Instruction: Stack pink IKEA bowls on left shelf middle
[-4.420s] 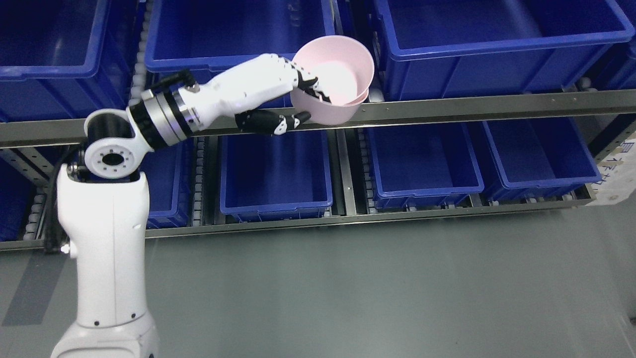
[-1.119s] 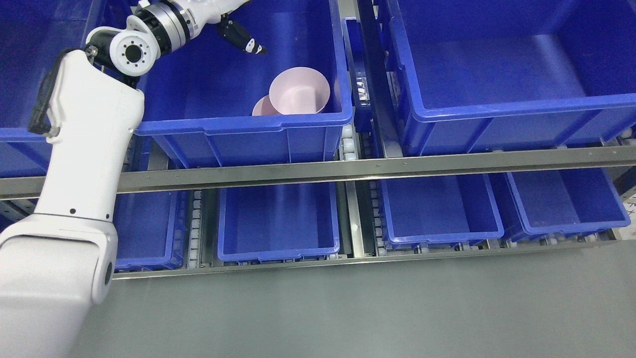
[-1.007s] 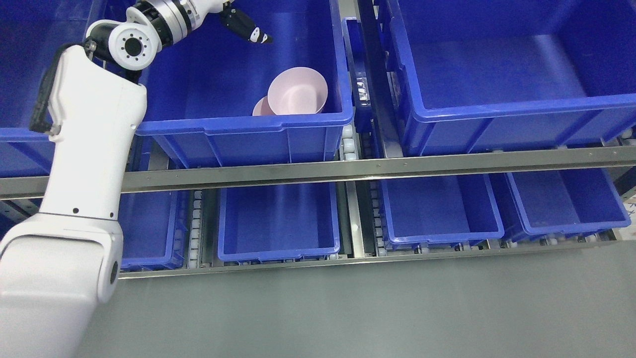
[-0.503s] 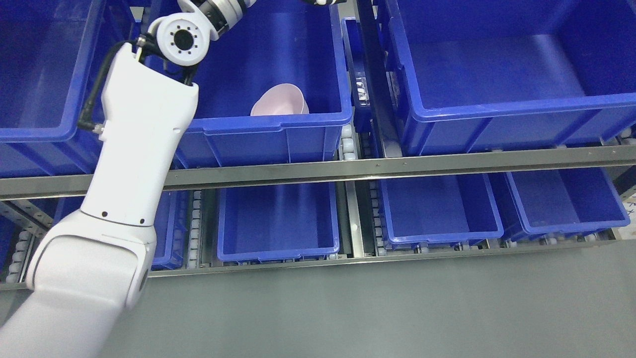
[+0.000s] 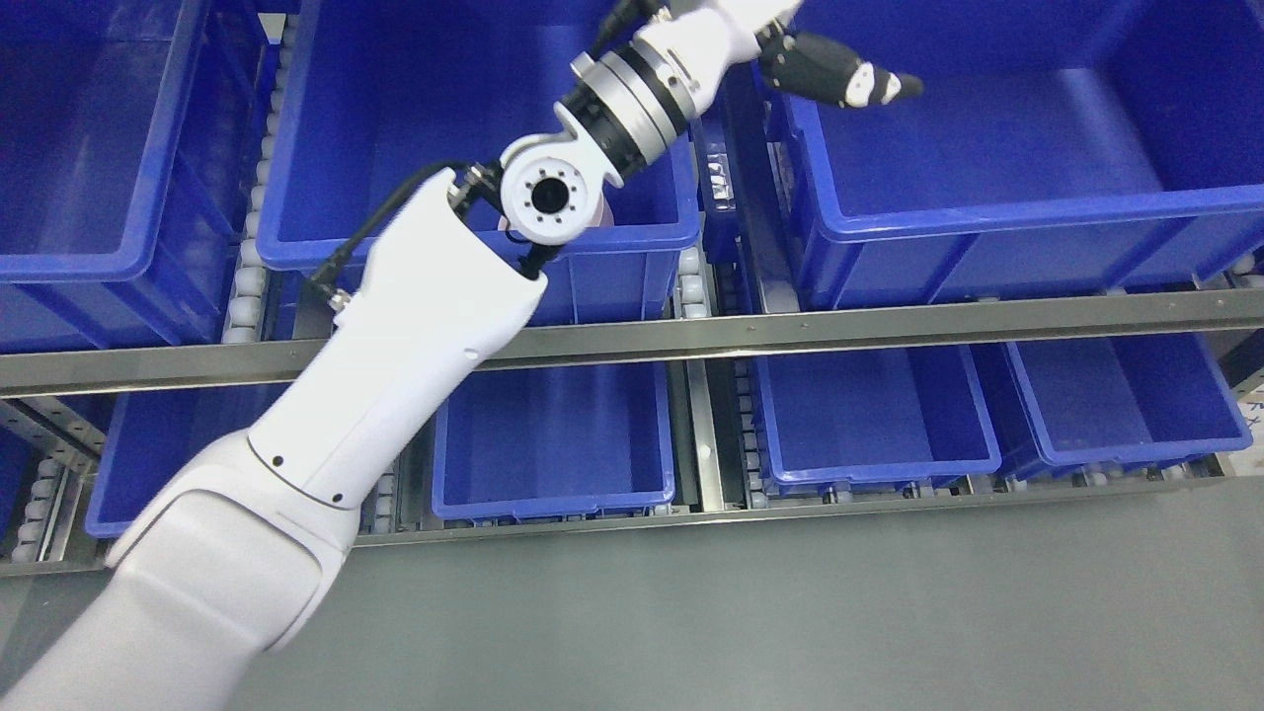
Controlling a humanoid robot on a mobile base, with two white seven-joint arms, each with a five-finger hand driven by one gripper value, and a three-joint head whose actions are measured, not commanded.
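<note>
Over right bin: left hand, thumb out; holding nothing.

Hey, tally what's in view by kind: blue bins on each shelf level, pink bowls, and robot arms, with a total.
Blue bins on the upper level: 3
Blue bins on the lower level: 5
Pink bowl: 1, only a sliver showing behind the wrist; more may be hidden
Left arm: 1, its robot hand over the right upper bin
Total: 10
</note>
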